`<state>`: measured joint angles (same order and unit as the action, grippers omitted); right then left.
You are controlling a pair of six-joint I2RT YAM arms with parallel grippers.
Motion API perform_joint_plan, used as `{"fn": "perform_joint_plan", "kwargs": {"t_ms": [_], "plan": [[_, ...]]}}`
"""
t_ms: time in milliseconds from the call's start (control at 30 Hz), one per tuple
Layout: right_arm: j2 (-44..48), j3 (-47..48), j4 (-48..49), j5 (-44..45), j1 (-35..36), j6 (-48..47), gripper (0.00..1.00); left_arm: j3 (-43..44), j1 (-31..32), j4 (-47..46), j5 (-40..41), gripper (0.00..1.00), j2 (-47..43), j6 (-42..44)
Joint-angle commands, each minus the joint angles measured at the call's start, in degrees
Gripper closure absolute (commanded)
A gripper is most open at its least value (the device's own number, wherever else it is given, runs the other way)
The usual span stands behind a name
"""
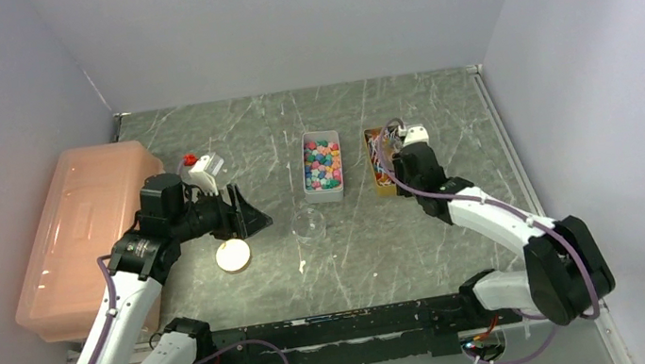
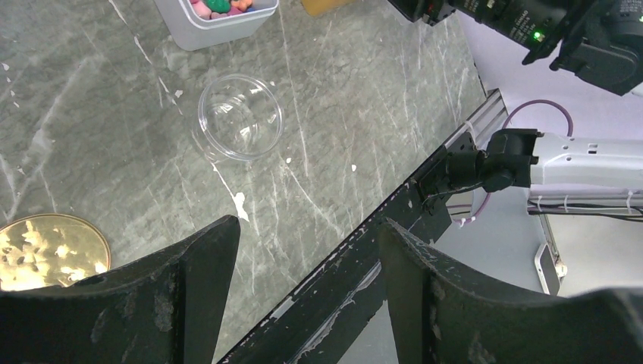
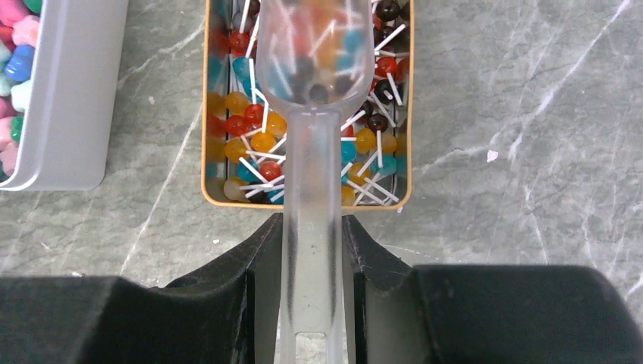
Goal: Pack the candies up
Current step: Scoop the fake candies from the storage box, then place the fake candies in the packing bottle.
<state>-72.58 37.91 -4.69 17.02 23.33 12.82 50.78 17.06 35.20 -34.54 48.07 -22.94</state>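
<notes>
At centre frame in the top view, on the grey marbled desk (image 1: 444,127): pale grey rectangular tray (image 1: 324,194) filled with small pink, blue, green and yellow candies (image 1: 322,161). Just right of it, narrow orange-rimmed tin (image 3: 205,114) packed with white-stick lollipops (image 3: 261,140). Below the tray, apart, clear round plastic cup (image 2: 239,117). Right hand (image 3: 312,227) clenched on handle of translucent plastic scoop (image 3: 309,174), scoop end over the tin. Left hand (image 2: 307,235) released, spread wide, grasping nothing, above round gold lid (image 2: 45,250).

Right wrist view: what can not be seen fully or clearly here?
- candies and their grey tray: cut off by the left edge.
- lollipops under the scoop: blurred by its clear bowl.
- scoop's handle end: cut off by the bottom edge, between the right gripper fingers.
</notes>
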Motion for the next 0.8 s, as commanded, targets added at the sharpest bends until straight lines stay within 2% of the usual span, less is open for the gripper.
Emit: {"fn": "perform_joint_plan", "kwargs": {"t_ms": [0, 100, 333, 633, 767], "plan": [[5.8, -2.3, 4.5, 0.9, -0.3, -0.2, 1.0, 0.6, 0.0, -0.2, 0.4, 0.28, -1.0, 1.5], [9.0, -4.7, 6.7, 1.3, -0.2, -0.1, 1.0, 0.5, 0.0, -0.2, 0.4, 0.27, -1.1, 1.5], [14.7, -6.2, 5.0, 1.4, -0.1, 0.4, 1.0, 0.5, 0.0, -0.1, 0.4, 0.28, -1.0, 1.4], [22.8, 0.1, -9.0, -1.3, 3.3, 1.0, 1.0, 0.9, 0.0, 0.1, 1.7, 0.28, -1.3, 1.7], [25.6, 3.9, -15.0, -0.7, 7.8, 0.9, 1.0, 1.2, 0.0, 0.5, 2.9, 0.28, -1.5, 1.7]]}}
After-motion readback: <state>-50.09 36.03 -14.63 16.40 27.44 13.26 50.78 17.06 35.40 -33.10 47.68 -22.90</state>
